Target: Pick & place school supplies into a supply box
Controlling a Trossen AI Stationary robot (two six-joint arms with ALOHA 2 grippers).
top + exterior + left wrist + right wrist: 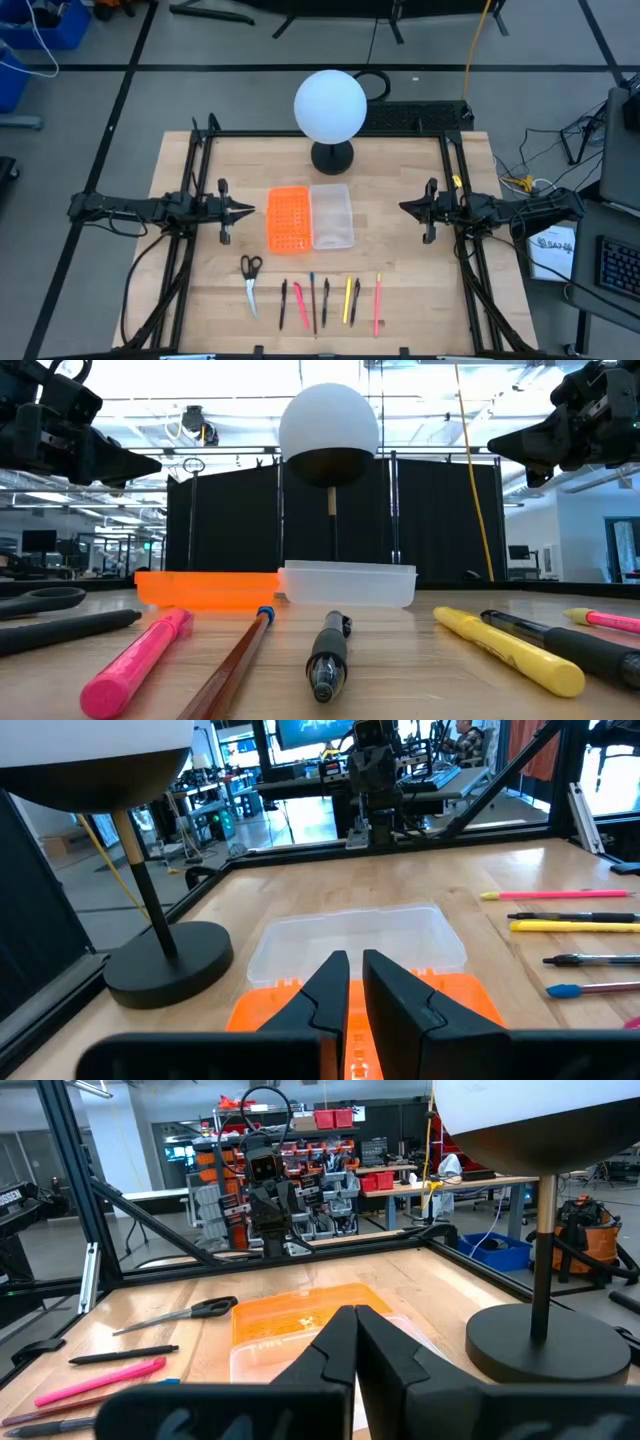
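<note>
The clear supply box (332, 215) lies flat on the table's middle, its long side against the orange perforated piece (288, 219). The black-handled scissors (250, 281) and a row of several pens and pencils (326, 302) lie flat near the table's near edge. My left gripper (252, 210) hovers slightly open left of the orange piece, above the table. My right gripper (403, 208) hovers shut right of the box. In the left wrist view the box (355, 940) lies beyond the fingers (355, 982); in the right wrist view the orange piece (300, 1312) and scissors (178, 1314) show.
A lamp with a white globe (330, 105) and a round black base (332, 156) stands just beyond the box's far end. Black frame rails (195, 190) run along both table sides. Bare wood lies between the box and each gripper.
</note>
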